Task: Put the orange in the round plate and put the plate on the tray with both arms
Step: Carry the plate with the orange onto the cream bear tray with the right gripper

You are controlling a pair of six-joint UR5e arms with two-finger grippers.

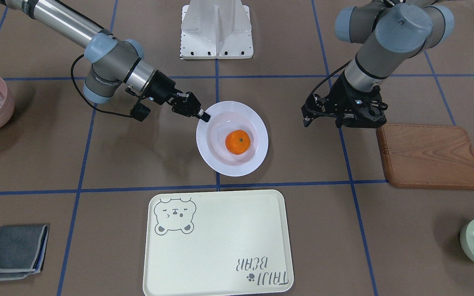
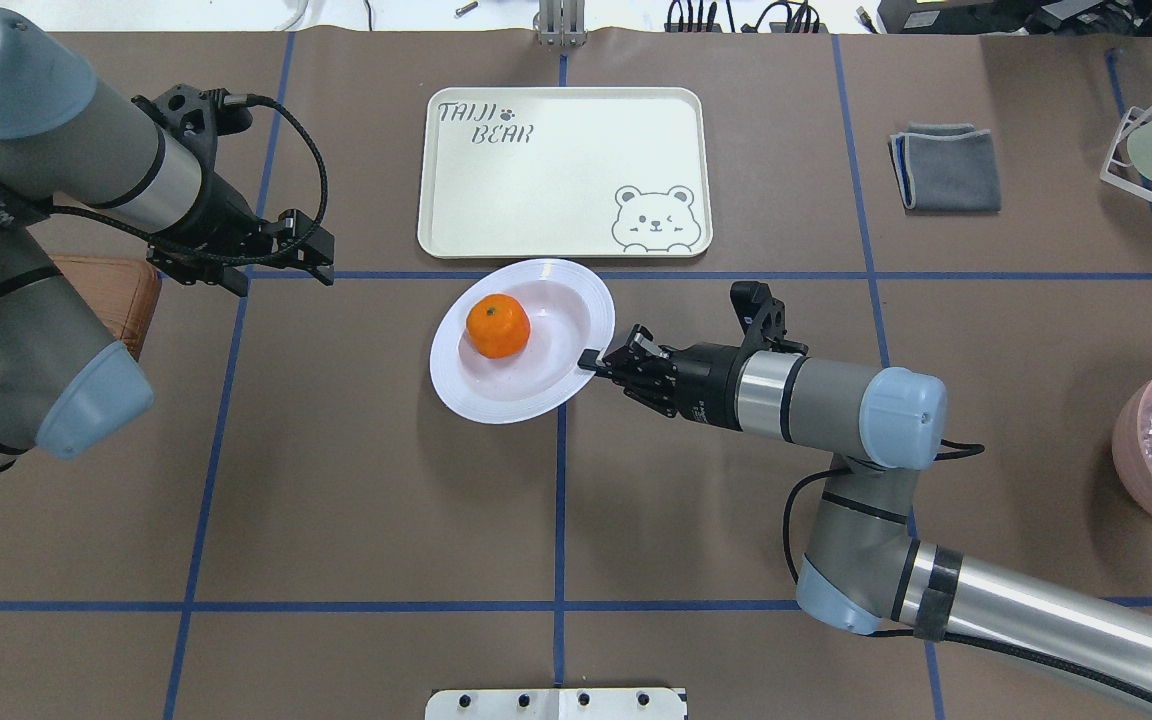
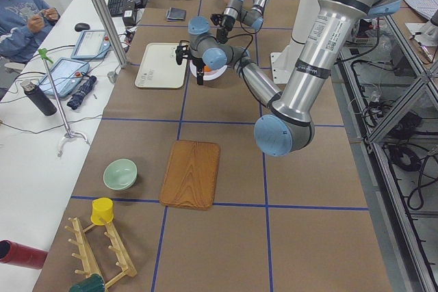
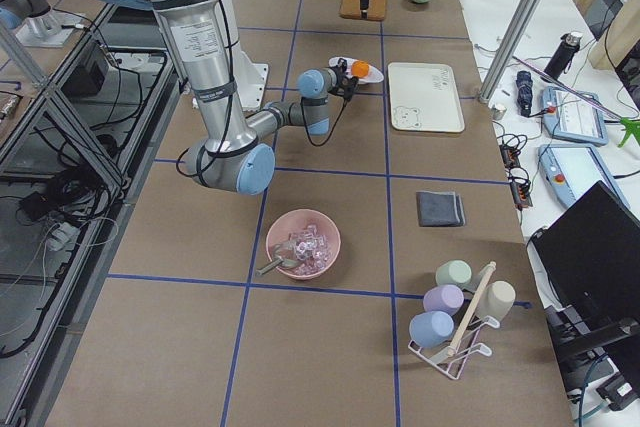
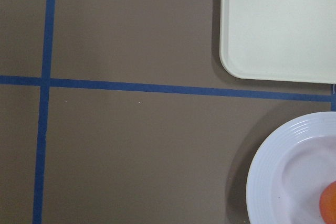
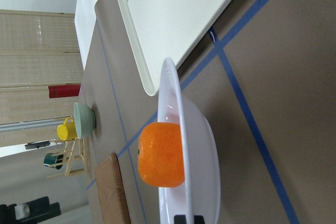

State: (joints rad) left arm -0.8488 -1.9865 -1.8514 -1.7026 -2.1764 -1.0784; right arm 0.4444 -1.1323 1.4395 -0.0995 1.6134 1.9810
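The orange (image 2: pixel 497 325) lies in the well of the round plate (image 2: pixel 536 398), toward 10 o'clock as the overhead view shows it. The plate is held up above the brown table, just short of the tray (image 2: pixel 576 190), which lies at its 12 o'clock. At the plate's 4 o'clock the right gripper (image 2: pixel 591 361) pinches the rim. The left gripper (image 2: pixel 281 258) hovers at 10 o'clock, well apart from the plate; its jaws are spread wide. Farther out lie a wooden board (image 1: pixel 428 156) and a grey cloth (image 2: pixel 946 168).
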